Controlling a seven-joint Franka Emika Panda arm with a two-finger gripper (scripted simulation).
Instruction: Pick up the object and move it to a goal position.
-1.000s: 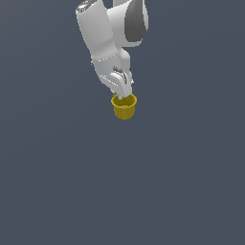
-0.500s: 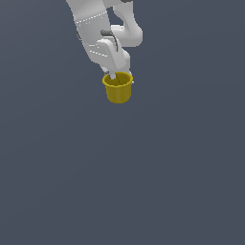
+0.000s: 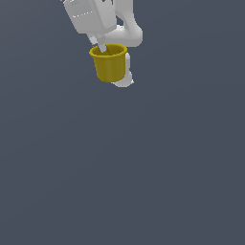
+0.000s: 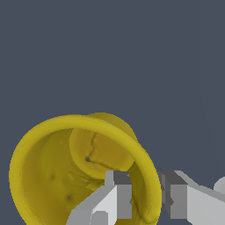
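Observation:
The mustard-yellow cup hangs upright in the air near the top of the exterior view, held by its rim. My white gripper comes down from above and is shut on the cup's wall, one finger inside and one outside. In the wrist view the cup shows its open mouth and inner base, and my gripper pinches the rim wall between its two fingers.
A plain dark grey floor fills the exterior view. Part of the white arm shows behind the cup.
The gripper has carried the cup upward and toward the exterior view's left, and the cup looks larger now. The grip on the rim is unchanged.

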